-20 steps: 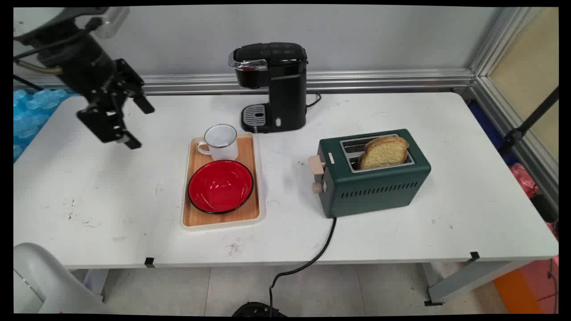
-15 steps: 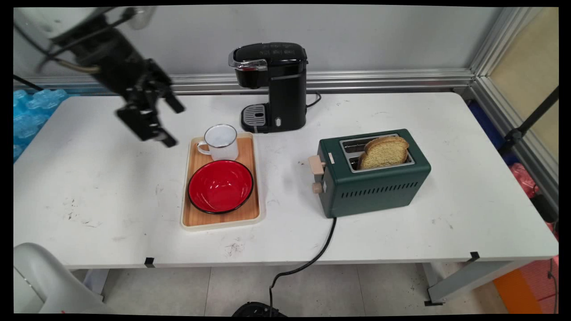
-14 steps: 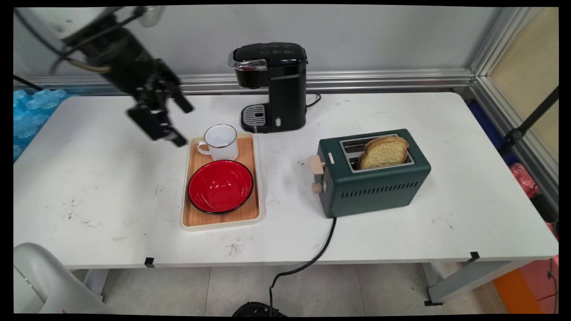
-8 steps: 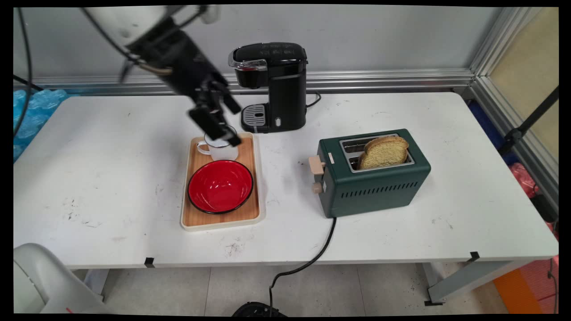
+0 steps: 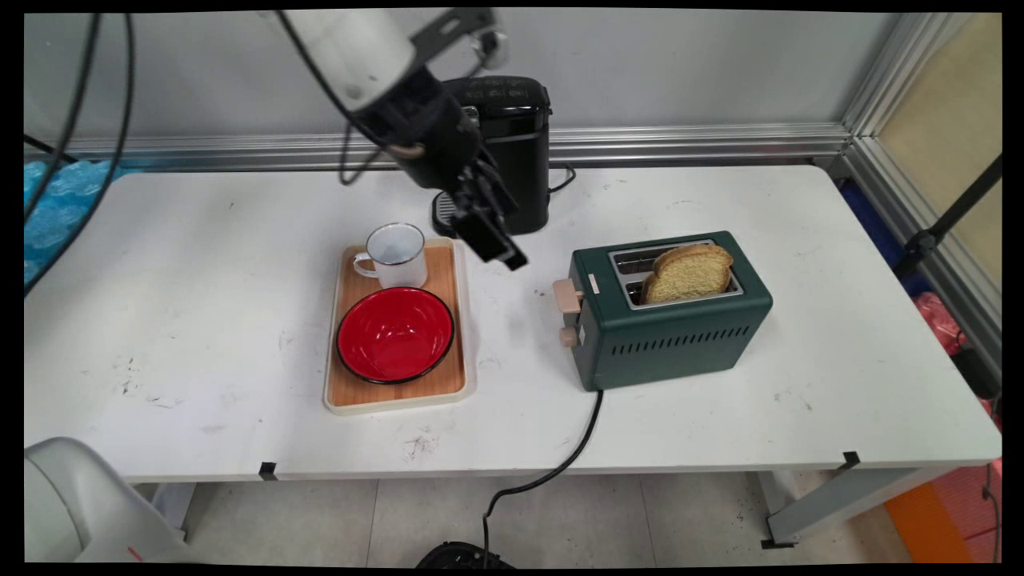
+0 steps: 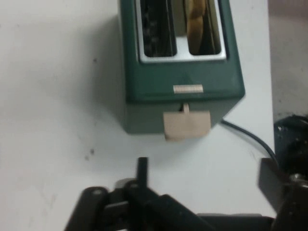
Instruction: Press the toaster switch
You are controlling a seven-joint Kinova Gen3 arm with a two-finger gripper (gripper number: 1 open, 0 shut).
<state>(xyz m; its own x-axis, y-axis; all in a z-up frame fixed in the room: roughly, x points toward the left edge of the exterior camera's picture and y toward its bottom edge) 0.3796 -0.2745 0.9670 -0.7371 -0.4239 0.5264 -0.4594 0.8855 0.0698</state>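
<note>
My black gripper (image 5: 500, 230) hangs open and empty above the table, between the wooden tray and the green toaster (image 5: 672, 324). It is in front of the coffee machine and points down toward the toaster. In the hand view the gripper (image 6: 207, 175) faces the toaster (image 6: 183, 82) end-on, with the beige lever (image 6: 186, 125) closest and some table between. A slice of bread (image 5: 690, 272) stands in the toaster's near slot; the hand view shows the bread (image 6: 197, 24) in the right slot. The toaster's lever (image 5: 568, 296) juts out on its left end.
A black coffee machine (image 5: 500, 152) stands at the back behind the gripper. A wooden tray (image 5: 352, 390) holds a white mug (image 5: 396, 254) and a red bowl (image 5: 395, 334). The toaster's black cord (image 5: 560, 464) runs off the front edge.
The arm has swung from the table's far left to the right, passing over the mug, and now hangs between tray and toaster. The gripper stays open and empty.
</note>
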